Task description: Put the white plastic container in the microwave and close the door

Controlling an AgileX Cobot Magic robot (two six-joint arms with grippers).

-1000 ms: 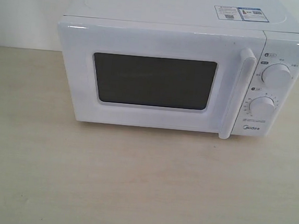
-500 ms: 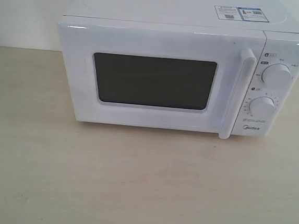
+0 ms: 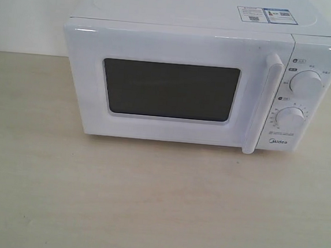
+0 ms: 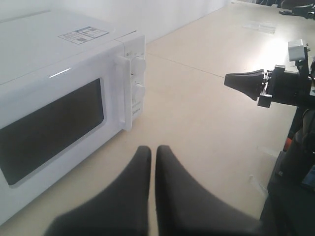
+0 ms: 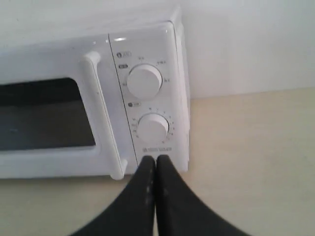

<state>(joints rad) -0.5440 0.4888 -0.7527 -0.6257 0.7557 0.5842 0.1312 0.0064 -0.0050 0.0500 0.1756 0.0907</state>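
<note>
In the exterior view, the microwave [image 3: 164, 11] stands at the far edge of the pale surface [image 3: 147, 203], its door [image 3: 172, 46] shut. The white plastic container shows nowhere; it is probably light and slightly flexible. The glossy door looks stiff and slick, best taken by its bar handle [image 3: 262, 103]. In the left wrist view, the left gripper [image 4: 153, 149] hovers, jaws together, empty. In the right wrist view, the right gripper [image 5: 156, 158] has its jaws pressed together, empty, well short of the microwave, with a white wall [image 5: 246, 44] behind.
</note>
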